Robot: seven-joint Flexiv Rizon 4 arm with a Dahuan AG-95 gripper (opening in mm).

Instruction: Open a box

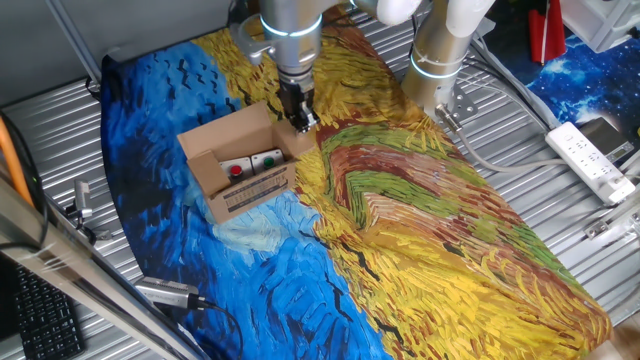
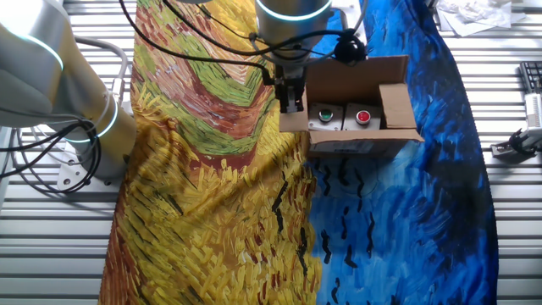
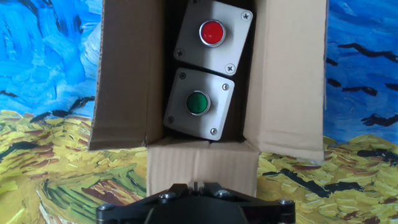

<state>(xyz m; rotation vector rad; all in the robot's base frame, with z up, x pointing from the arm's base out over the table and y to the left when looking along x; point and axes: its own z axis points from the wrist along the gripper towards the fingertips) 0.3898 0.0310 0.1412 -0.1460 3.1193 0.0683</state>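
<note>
The box point(image 1: 214, 143) is a small brown cardboard carton standing on the painted cloth with its top flaps folded out. Inside lie two grey switch units, one with a red button point(image 3: 211, 32) and one with a green button point(image 3: 198, 102). My gripper point(image 1: 301, 122) hangs at the box's right side in this fixed view. From the other side the gripper point(image 2: 292, 103) is at the left flap point(image 2: 293, 121). In the hand view the near flap point(image 3: 202, 163) runs straight into the gripper point(image 3: 197, 184), whose jaws stand pressed together on the flap's edge.
The base of my arm point(image 1: 442, 48) stands behind the cloth, also seen as the grey arm point(image 2: 51, 76). A white power strip point(image 1: 592, 160) lies at the right, a keyboard point(image 1: 40, 320) at the front left. The cloth point(image 1: 430, 230) covers a ribbed metal table point(image 1: 60, 140).
</note>
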